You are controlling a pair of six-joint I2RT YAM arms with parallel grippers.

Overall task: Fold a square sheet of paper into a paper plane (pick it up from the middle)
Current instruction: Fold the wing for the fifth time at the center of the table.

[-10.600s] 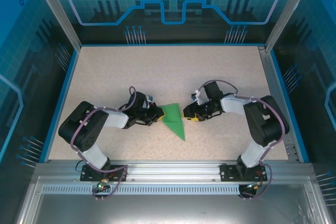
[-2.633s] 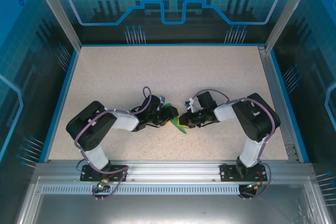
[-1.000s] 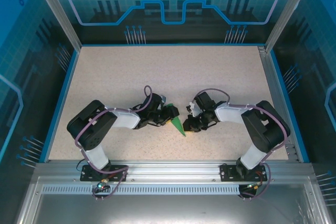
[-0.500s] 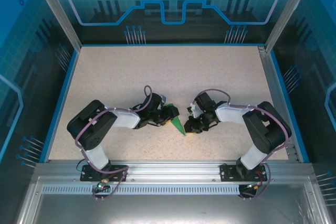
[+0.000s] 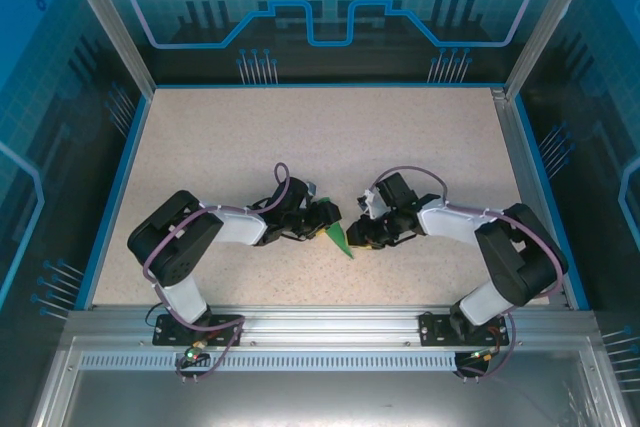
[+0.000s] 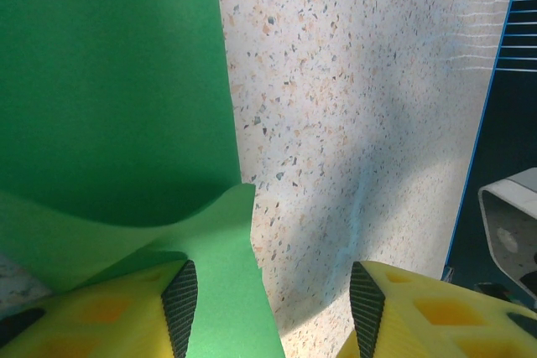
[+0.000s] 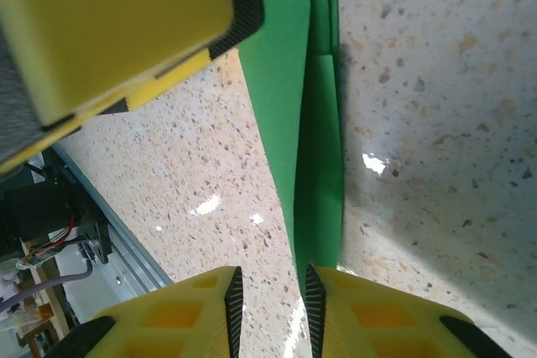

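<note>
The square sheet of paper (image 5: 340, 240) is folded into a narrow green pointed shape, lying on the speckled table between both grippers. My left gripper (image 5: 325, 219) reaches it from the left. In the left wrist view that gripper (image 6: 273, 312) is open. The green paper (image 6: 109, 81) lies by its left finger, and a lighter flap curls up there. My right gripper (image 5: 358, 238) comes from the right. In the right wrist view its jaws (image 7: 273, 312) stand a little apart over bare table. The paper's (image 7: 315, 148) thin end runs against the right finger's inner pad.
The left gripper's yellow finger (image 7: 117, 31) sits close above the paper in the right wrist view. A blue rim (image 5: 112, 197) borders the table (image 5: 330, 137). A metal rail (image 5: 320, 322) with both arm bases runs along the near edge.
The right gripper's jaws have closed somewhat and its arm has shifted a little to the right. The left gripper has moved a little to the right and opened, and the paper is now folded narrower.
</note>
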